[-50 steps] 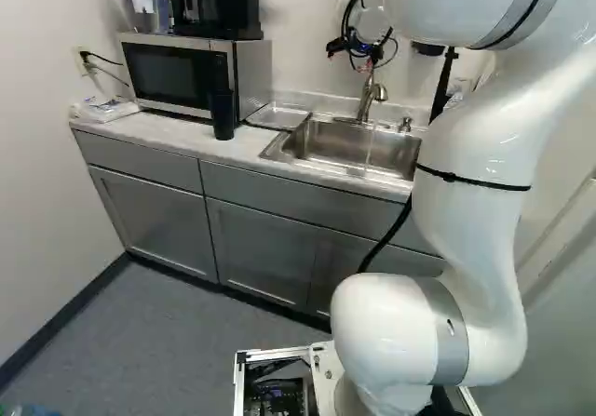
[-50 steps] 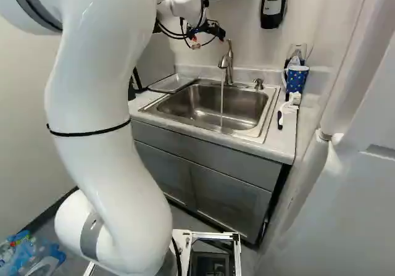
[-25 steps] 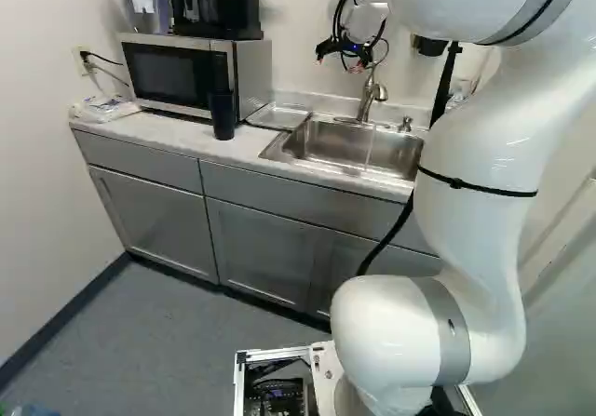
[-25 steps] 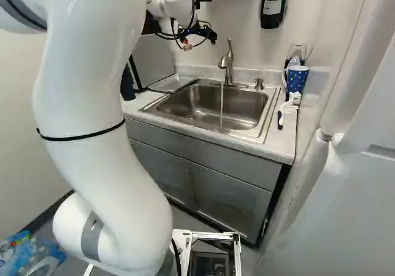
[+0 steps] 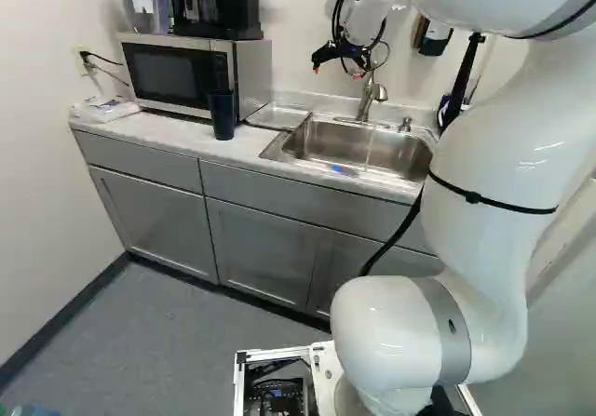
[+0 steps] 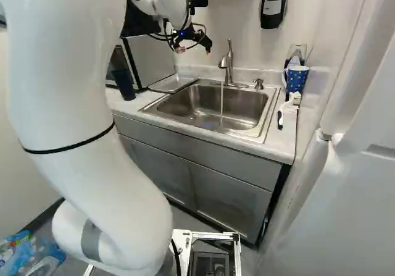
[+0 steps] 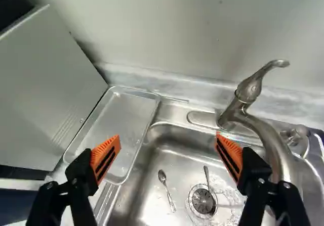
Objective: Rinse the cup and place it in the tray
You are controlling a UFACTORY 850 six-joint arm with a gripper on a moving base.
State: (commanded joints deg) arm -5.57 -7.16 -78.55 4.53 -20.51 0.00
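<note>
Countertop (image 5: 177, 135): pale, carrying the microwave (image 5: 177, 76) at the tumbler's 10 o'clock
Tumbler (image 5: 222, 116): dark, upright, likely the cup meant; approach level, straddle its sides, squeeze lightly
Tray (image 7: 124, 117): metal, at the tumbler's 3 o'clock in the left base view; pass clear of its rim
Gripper (image 7: 168, 140): spread wide, empty; align before closing
Sink (image 6: 213, 106): basin at the tray's 4 o'clock in the left base view
Faucet (image 6: 228, 66): at the basin's 12 o'clock, water (image 6: 222, 100) running
Polka-dot mug (image 6: 297, 80): at the basin's 2 o'clock in the right base view, the other candidate
</note>
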